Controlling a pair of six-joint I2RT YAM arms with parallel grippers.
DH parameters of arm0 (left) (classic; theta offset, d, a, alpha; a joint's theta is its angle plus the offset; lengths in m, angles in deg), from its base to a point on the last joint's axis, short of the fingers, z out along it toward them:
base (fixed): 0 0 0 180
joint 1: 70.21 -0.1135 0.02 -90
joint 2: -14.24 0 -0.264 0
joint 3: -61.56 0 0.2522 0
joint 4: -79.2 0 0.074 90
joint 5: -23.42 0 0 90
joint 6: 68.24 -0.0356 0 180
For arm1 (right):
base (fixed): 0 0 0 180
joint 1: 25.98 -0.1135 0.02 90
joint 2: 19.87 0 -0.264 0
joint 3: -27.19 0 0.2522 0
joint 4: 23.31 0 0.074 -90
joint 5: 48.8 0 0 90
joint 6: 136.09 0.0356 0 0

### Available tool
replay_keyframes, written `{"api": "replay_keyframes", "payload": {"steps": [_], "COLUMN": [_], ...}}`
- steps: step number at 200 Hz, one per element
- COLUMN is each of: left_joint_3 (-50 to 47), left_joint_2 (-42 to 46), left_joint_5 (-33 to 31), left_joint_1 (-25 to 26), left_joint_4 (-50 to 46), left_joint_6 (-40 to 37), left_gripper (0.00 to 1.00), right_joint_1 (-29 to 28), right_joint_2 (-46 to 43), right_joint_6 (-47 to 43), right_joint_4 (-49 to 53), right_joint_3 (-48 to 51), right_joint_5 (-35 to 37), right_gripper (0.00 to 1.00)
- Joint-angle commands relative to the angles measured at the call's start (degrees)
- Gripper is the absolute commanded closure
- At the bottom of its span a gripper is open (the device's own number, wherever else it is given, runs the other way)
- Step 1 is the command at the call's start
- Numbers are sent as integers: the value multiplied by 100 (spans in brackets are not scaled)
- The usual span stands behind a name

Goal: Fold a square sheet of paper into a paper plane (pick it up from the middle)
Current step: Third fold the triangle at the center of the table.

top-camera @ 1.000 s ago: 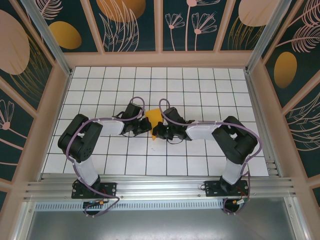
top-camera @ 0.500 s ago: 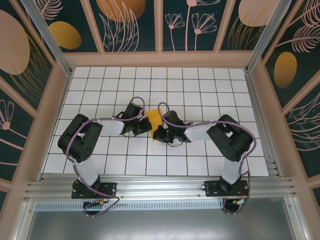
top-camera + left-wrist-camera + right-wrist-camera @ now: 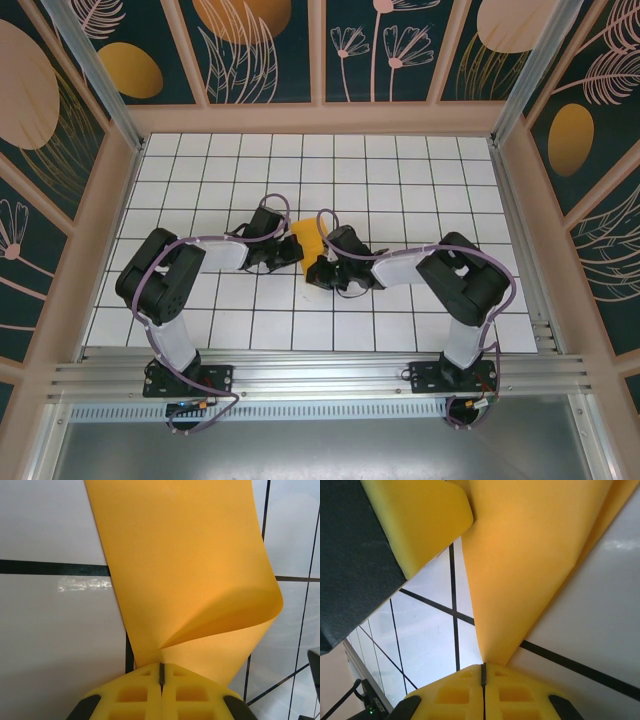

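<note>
Square sheet of paper (image 3: 308,237), thin, plain and orange-yellow, is sitting at the middle of the white tiled tabletop (image 3: 400,180), between the two arms. The black left gripper (image 3: 161,672), its ribbed yellow pads (image 3: 130,695) pressed together, is pinching the sheet's near edge. The matching right gripper (image 3: 483,672), jaws likewise closed, is pinching a tapering corner of the same sheet from the opposite side. Holding from both sides is probably serving to keep the limp sheet aligned while a fold is being formed. In the left wrist view the paper is curling over itself in a soft, uncreased roll, one layer bowing above another, which suggests a fold in progress but not yet pressed flat. The paper's surface is looking matte and smooth, while the tabletop beneath is showing a gloss and dark grid lines. Whether the sheet is resting on the tiles or hanging clear of them cannot be told.
</note>
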State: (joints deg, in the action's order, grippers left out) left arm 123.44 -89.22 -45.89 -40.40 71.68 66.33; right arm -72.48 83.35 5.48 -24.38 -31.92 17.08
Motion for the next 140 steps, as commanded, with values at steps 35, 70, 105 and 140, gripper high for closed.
{"api": "replay_keyframes", "payload": {"steps": [35,70,105,140], "left_joint_3": [-233,-248,-250,-211], "left_joint_2": [-197,-183,-162,-157], "left_joint_5": [-487,-501,-522,-539], "left_joint_1": [10,12,9,11], "left_joint_4": [-387,-387,-404,-422], "left_joint_6": [-76,-90,-107,-134], "left_gripper": [100,100,100,100], "right_joint_1": [-60,-43,219,422], "right_joint_2": [288,-32,-533,-266], "right_joint_6": [38,-45,-207,-428], "right_joint_4": [380,436,505,670], "right_joint_3": [-208,-359,-371,-540], "right_joint_5": [166,211,374,303], "right_gripper": [94,94,94,94]}}
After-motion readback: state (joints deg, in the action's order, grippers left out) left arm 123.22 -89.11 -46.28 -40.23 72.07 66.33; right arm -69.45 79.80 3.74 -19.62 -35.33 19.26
